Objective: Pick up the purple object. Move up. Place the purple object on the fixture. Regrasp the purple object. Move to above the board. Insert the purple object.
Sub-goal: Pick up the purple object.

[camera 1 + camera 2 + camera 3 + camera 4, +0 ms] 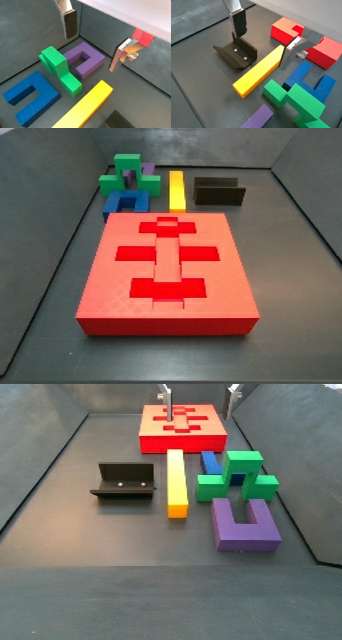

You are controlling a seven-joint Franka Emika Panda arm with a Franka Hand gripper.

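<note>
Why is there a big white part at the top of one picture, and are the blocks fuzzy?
In a wrist view, the pale band that fills the corner is part of the gripper's own body, close to the camera. In both side views the red board and purple object look soft but readable, under even light with faint shadows.

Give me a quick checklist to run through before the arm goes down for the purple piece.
1. Gripper open, nothing between the fingers: ok.
2. Gripper above the purple object in a wrist view, not touching it: not yet above it.
3. Purple object lies flat on the floor, open side up in a side view: ok.
4. Room around it: green block lies close beside it; touching or not, cannot tell.
5. Fixture has nothing on it: ok.
6. Board cut-outs unfilled: ok.
</note>
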